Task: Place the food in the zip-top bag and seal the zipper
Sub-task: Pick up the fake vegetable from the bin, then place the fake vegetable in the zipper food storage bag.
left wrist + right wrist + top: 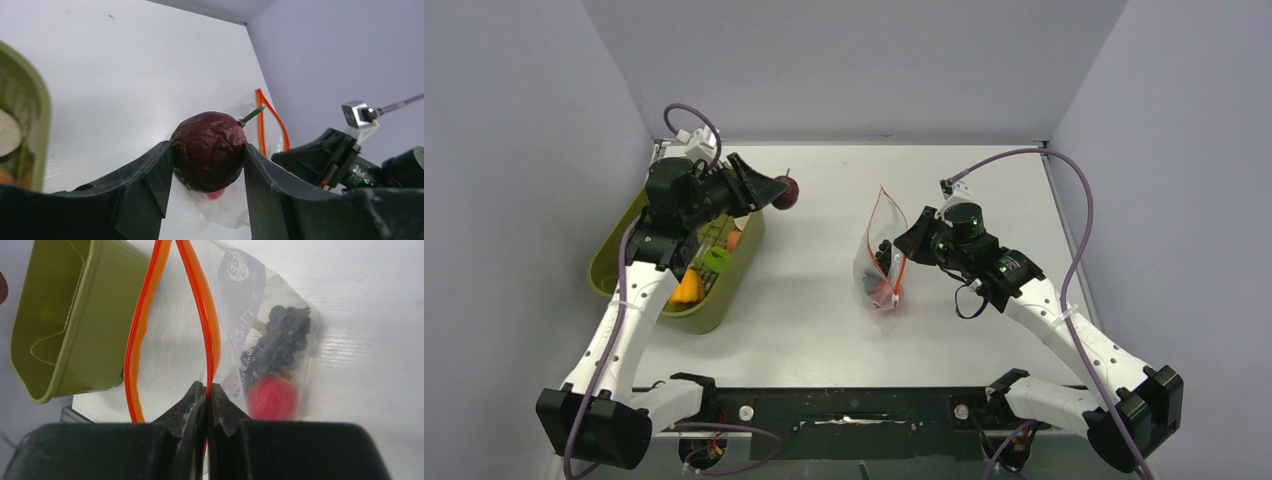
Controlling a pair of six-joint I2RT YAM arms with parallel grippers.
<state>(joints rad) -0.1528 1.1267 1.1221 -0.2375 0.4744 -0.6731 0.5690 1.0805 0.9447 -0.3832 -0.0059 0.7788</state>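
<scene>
The left gripper (776,190) is clamped on the brown round fruit (209,150), one finger on each flank, with the green stem poking up and away from the palm. It hangs above the table just past the olive tub (724,300). The zip-top bag (240,300) lies well apart from this gripper, off to its right and ahead of its fingertips, so the coming move is probably a sideways carry and then a drop into the mouth. The right gripper (206,390) is pinched tight on one lip of the zipper (213,347) and holds the bag up. The other lip bows away to the gripper's left, which leaves a narrow lens-shaped gap. The long axis of that mouth runs straight out from the right fingertips, so the fruit likely has to enter along the slit, not across it. The right arm is at the bag and the left arm carries the load. The left wrist view proves the grip but shows only a sliver of orange strip behind the fruit. The right wrist view best shows how far the mouth gapes, and that the grape bunch (282,337) and a red round piece (271,397) sit deep inside. Only the top view shows the open stretch between fruit and bag.
</scene>
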